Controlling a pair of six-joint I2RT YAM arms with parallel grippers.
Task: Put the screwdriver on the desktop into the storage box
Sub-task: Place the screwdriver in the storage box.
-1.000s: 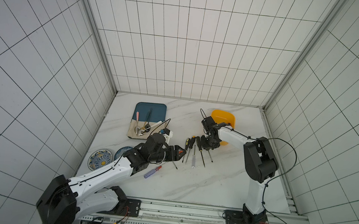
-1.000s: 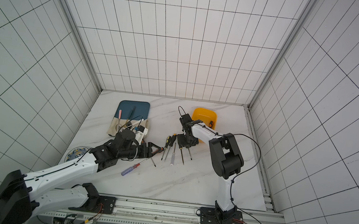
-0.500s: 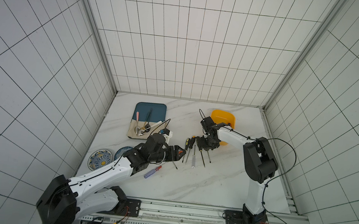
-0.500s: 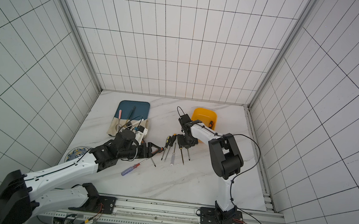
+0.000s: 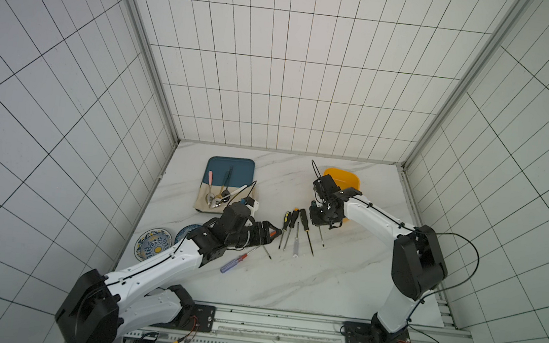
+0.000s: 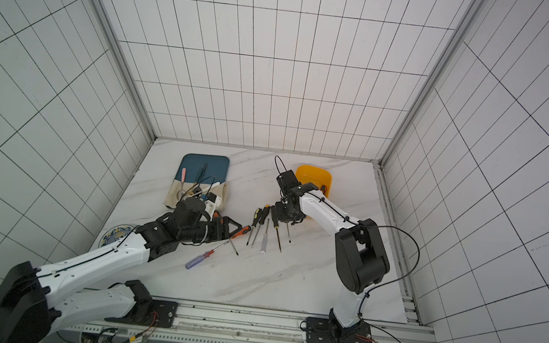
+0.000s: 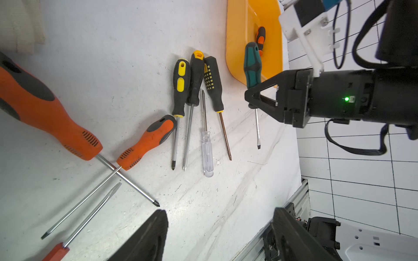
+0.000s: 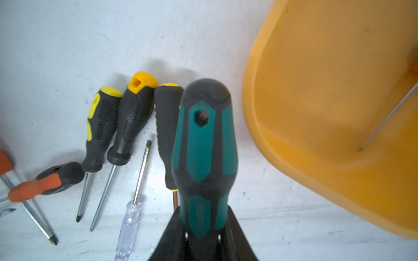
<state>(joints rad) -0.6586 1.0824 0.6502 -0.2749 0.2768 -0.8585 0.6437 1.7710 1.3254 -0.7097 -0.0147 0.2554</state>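
Note:
My right gripper point(image 8: 203, 230) is shut on the neck of a teal-and-black screwdriver point(image 8: 203, 158), with the handle sticking out past the fingertips. In both top views it holds this screwdriver point(image 5: 321, 237) low over the desktop point(image 5: 289, 279), just in front of the yellow-orange storage box point(image 5: 346, 180). The box point(image 7: 235, 45) holds a small orange-handled screwdriver point(image 7: 260, 38). My left gripper point(image 7: 219, 226) is open over bare desktop with nothing between its fingers. It hovers beside two orange-handled screwdrivers point(image 7: 149, 142).
Three black-and-yellow screwdrivers point(image 7: 181, 85) and a clear-handled one point(image 7: 207, 153) lie in a row between the arms. A blue-handled screwdriver point(image 5: 232, 264) lies nearer the front. A dark teal tray point(image 5: 231, 167) with spoons and patterned plates point(image 5: 154, 245) are at the left.
My right gripper has closed tighter on the teal screwdriver and shifted slightly. The left arm has stayed where it was.

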